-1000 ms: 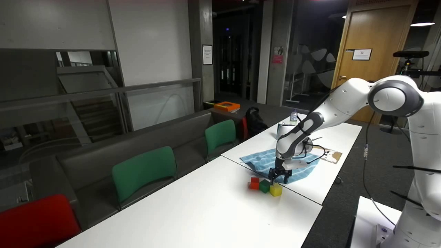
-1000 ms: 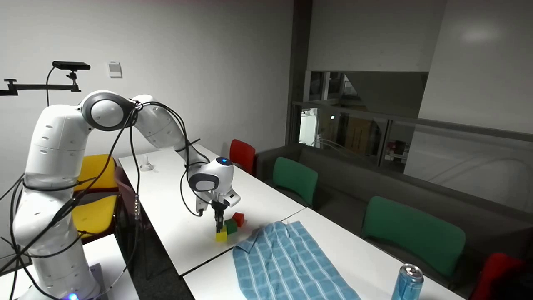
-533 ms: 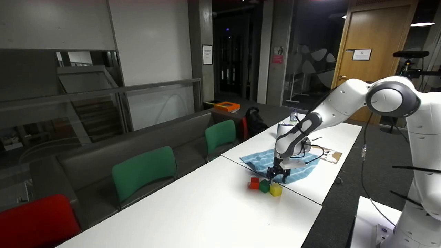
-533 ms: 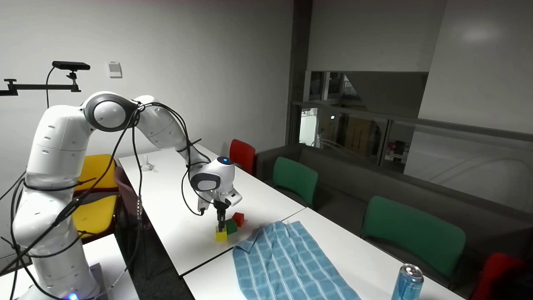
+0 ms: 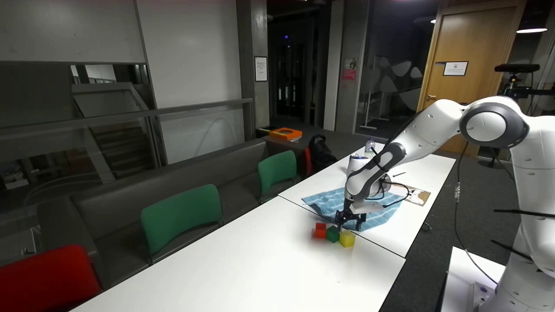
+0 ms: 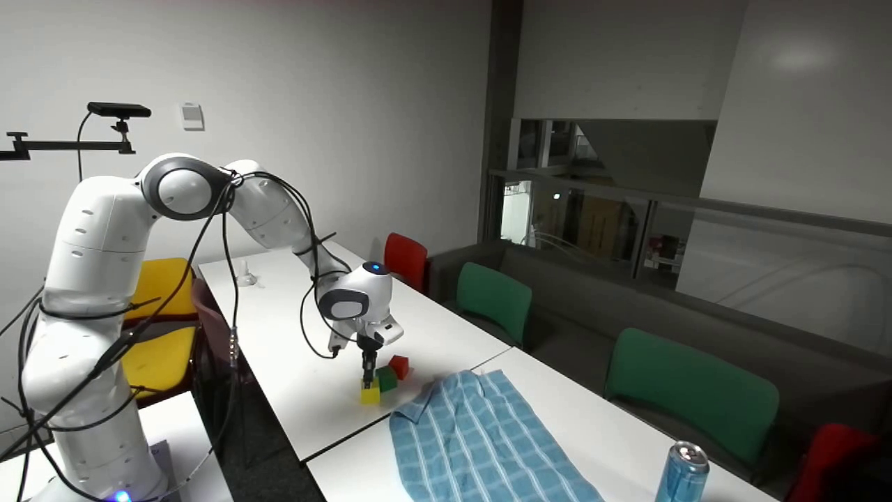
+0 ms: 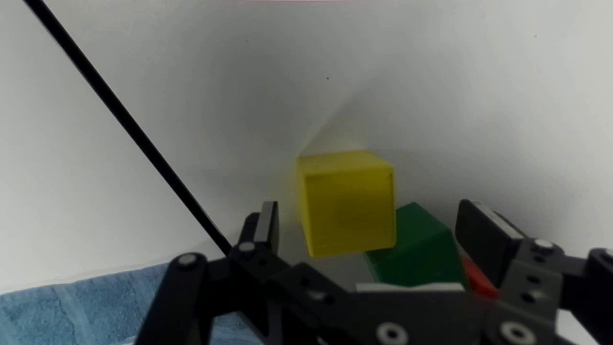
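Black end effector (image 7: 368, 206) is hanging low with its two fingers (image 7: 267, 225) spread wide, gripping nothing. White bench (image 5: 217, 277), its two tops meeting at a dark seam (image 7: 127, 122), is stretching underneath; a blue checked towel (image 6: 481, 432) is lying alongside that seam. A yellow cube (image 7: 352, 211) is resting near the seam on the bench, between the fingers in the wrist view, with a green cube (image 7: 416, 249) close by and a red cube (image 5: 320, 230) beyond. The yellow cube is probably weighing little, holding its shape under a squeeze and perhaps slipping on its smooth faces; two opposite upright sides are offering the best hold, though the green cube is crowding one. From the wrist, the end effector is hiding most of the red cube and part of the green cube. No view is clearly showing whether yellow and green are touching, or whether a finger is meeting the yellow cube.
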### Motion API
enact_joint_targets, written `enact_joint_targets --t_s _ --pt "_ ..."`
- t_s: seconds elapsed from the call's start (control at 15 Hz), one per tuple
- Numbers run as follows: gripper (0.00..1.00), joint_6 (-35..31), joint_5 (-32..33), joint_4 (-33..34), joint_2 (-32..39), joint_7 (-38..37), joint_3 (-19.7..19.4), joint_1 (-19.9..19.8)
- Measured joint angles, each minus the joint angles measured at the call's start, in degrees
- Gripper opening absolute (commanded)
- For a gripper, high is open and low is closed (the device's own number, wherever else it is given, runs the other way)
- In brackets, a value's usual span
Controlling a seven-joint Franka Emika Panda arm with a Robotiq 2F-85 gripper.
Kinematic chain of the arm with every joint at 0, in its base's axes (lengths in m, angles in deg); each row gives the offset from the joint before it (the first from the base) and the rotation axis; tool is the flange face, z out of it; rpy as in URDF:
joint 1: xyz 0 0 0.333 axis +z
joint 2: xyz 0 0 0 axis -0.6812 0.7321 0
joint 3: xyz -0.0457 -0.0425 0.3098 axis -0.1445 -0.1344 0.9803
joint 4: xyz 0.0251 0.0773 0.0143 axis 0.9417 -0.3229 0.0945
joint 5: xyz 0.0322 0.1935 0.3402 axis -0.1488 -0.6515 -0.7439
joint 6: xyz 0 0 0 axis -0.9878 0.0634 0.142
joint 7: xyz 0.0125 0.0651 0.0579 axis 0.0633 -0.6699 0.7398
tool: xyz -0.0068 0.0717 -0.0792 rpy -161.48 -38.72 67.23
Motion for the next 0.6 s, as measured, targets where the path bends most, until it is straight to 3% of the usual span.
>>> enact_joint_targets --t_s 0.33,0.6 --pt "1.00 -0.11 4.83 1.36 2.89 -7.61 -1.83 0.93" --pt "1.00 -0.65 9.32 3.50 5.60 -9.40 -3.77 1.97"
